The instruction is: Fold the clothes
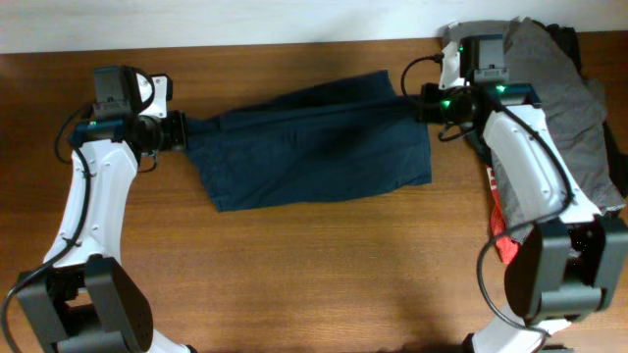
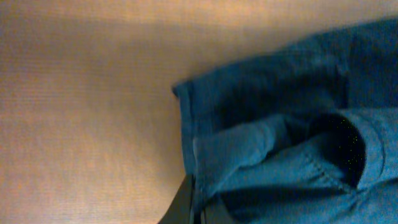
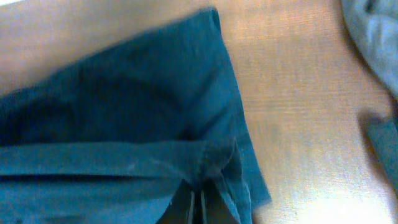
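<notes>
Two ends of the shorts (image 1: 314, 147) sit pinched in the jaws of left gripper (image 1: 180, 130) and right gripper (image 1: 416, 102); seemingly folded once, more folds remain.

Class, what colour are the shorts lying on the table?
The shorts are dark navy blue, clearest in the overhead view.

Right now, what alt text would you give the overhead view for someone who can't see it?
A pair of navy shorts lies spread across a wooden table, pinched at opposite ends by the left gripper and the right gripper. A grey garment is heaped at the table's far right corner, beside the right arm.
</notes>
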